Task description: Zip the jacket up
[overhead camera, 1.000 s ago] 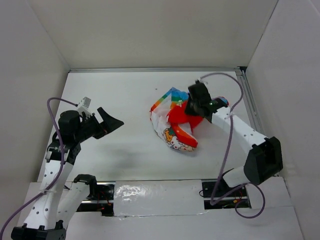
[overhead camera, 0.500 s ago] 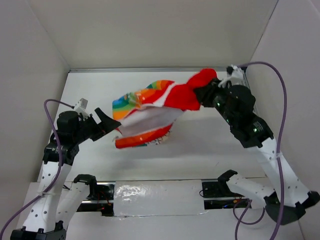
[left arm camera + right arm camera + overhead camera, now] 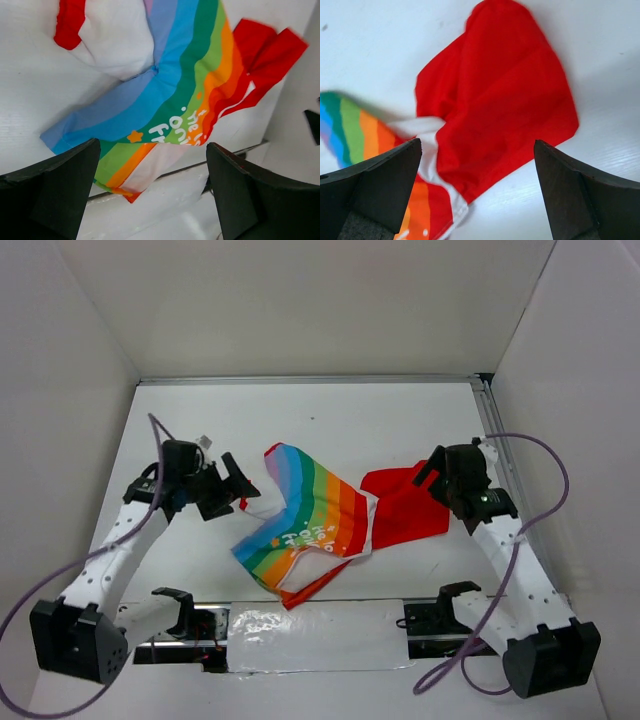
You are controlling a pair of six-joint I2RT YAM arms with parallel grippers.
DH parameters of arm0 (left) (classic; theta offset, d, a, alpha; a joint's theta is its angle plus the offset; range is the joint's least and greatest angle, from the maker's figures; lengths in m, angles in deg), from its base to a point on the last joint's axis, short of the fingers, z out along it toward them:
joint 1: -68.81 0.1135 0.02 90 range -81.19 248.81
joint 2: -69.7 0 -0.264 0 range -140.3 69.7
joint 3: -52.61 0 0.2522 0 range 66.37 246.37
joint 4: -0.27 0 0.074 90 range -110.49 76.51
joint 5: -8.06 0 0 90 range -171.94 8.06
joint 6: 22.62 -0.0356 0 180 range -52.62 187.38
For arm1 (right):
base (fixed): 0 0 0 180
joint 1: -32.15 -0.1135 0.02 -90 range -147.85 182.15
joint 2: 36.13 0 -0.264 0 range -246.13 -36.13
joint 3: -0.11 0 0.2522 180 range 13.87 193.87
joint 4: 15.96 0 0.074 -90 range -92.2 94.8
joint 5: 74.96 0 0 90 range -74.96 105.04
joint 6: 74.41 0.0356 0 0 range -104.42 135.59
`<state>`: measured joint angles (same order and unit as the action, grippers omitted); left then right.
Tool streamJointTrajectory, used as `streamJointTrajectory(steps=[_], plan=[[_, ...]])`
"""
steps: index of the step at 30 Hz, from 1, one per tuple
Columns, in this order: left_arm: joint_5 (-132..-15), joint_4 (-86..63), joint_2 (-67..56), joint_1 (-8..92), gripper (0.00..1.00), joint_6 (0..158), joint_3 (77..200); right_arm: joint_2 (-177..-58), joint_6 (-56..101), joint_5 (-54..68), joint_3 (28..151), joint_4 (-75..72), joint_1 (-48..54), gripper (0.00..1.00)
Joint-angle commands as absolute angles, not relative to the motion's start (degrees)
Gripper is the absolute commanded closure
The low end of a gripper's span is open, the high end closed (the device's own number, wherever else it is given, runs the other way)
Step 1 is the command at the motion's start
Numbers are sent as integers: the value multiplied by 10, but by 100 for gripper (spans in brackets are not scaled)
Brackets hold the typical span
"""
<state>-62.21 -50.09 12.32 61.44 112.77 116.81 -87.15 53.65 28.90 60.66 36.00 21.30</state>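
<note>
The jacket [image 3: 312,523] lies spread on the white table, rainbow-striped panel with white lettering facing up. Its red hood [image 3: 405,505] lies flat to the right, and a red cuff [image 3: 70,20] shows at a sleeve end. I cannot make out the zipper. My left gripper [image 3: 233,492] hovers at the jacket's left edge, open, with nothing between its fingers [image 3: 50,192]; the rainbow panel [image 3: 170,95] lies below it. My right gripper [image 3: 433,480] is open just right of the hood [image 3: 505,110], apart from the cloth, with empty jaws [image 3: 477,200].
White walls enclose the table on the left, back and right. A metal rail [image 3: 495,440] runs along the right side and the back. A shiny taped strip [image 3: 300,625] marks the near table edge between the arm bases, and the jacket's lower corner reaches it.
The right gripper swung the bunched jacket up and across, then opened and let it go. It now lies spread out. The left arm has come down over its left edge.
</note>
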Motion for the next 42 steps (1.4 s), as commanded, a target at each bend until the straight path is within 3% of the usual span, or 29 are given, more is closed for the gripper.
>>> streamJointTrajectory(steps=[1, 4, 8, 13, 22, 25, 26, 27, 28, 30, 35, 39, 41, 42], plan=[[-637, -493, 63, 554, 1, 1108, 1203, -930, 555, 315, 639, 351, 259, 0], [-700, -520, -7, 518, 1, 1116, 1227, -986, 531, 297, 663, 331, 282, 0], [-688, -486, -87, 501, 1, 1098, 1274, -1041, 515, 272, 684, 316, 273, 0], [-687, -452, -152, 404, 1, 1045, 1315, -1064, 523, 253, 649, 297, 298, 0], [-738, -470, -276, 336, 1, 1073, 1289, -1151, 486, 137, 622, 199, 317, 4], [-749, -485, -306, 326, 22, 1080, 1313, -1179, 489, 123, 646, 186, 316, 20], [-749, -486, -310, 319, 44, 1075, 1318, -1191, 489, 117, 650, 182, 315, 35], [-750, -485, -311, 316, 61, 1075, 1322, -1197, 491, 115, 659, 172, 314, 42], [-749, -475, -308, 311, 97, 1071, 1322, -1200, 492, 115, 663, 170, 312, 66], [-747, -462, -288, 308, 100, 1067, 1312, -1199, 500, 116, 677, 168, 312, 100], [-789, -468, -188, 296, 100, 1076, 1316, -1102, 498, 176, 702, 216, 279, 100], [-817, -449, -39, 265, 100, 1061, 1318, -937, 512, 233, 723, 264, 252, 100], [-816, -444, 30, 246, 100, 1055, 1319, -908, 512, 240, 755, 273, 248, 100], [-815, -444, 52, 237, 100, 1054, 1322, -832, 510, 243, 771, 282, 235, 100]])
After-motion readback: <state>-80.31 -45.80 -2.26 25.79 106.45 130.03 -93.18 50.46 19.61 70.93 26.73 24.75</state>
